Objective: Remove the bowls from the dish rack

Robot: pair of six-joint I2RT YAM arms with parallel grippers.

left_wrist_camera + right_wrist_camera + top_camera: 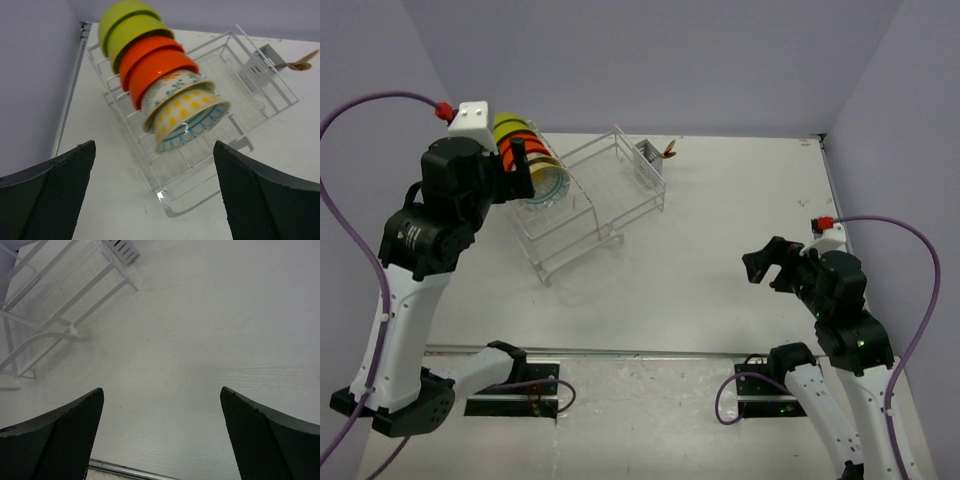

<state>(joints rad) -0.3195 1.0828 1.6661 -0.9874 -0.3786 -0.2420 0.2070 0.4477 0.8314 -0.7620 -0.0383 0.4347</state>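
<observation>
I see my left gripper (152,170) spread wide and empty, facing the bowls (165,85) in the dish rack (260,95); right gripper (162,405) equally wide, empty

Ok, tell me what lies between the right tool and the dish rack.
Nothing: only bare table runs from the right tool to the dish rack. The top view shows it, and the right wrist view agrees.
</observation>
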